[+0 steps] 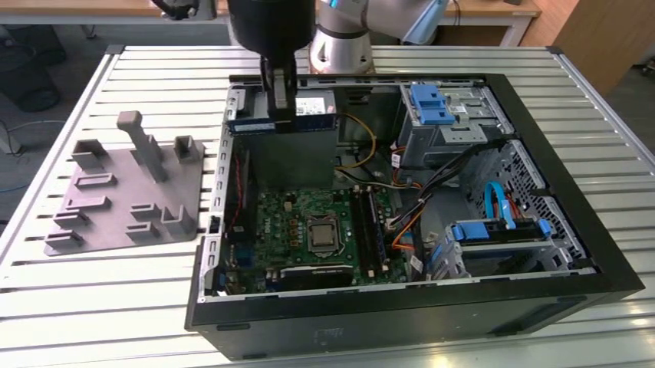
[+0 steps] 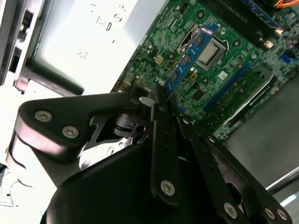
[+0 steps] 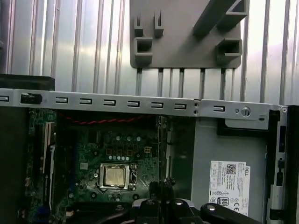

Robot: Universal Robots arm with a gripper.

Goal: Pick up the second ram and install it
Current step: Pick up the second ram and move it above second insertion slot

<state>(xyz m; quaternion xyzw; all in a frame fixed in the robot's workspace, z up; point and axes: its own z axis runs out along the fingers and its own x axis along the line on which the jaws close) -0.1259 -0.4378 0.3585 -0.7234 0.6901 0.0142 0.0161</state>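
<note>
The second ram [image 1: 309, 120] is a thin blue stick held level above the far end of the open computer case [image 1: 573, 230]. My gripper [image 1: 278, 98] is shut on it near its middle, fingers pointing down. In the second wrist view the second ram [image 2: 189, 56] juts out from between the black fingers [image 2: 163, 135] of the gripper [image 2: 158, 99], over the green motherboard [image 2: 154, 56]. In the first wrist view the second ram [image 3: 162, 149] shows edge-on as a thin dark line above the gripper [image 3: 163, 185]. The memory slots [image 1: 370, 226] lie beside the processor socket [image 1: 324, 234].
A grey plastic tray with upright pegs [image 1: 123, 192] lies on the slatted table on the exterior view's left. Inside the case are drive bays with blue clips [image 1: 435, 103], loose cables [image 1: 409, 199] and a grey power supply [image 3: 229, 158]. The case's metal rim [image 3: 140, 101] edges the motherboard.
</note>
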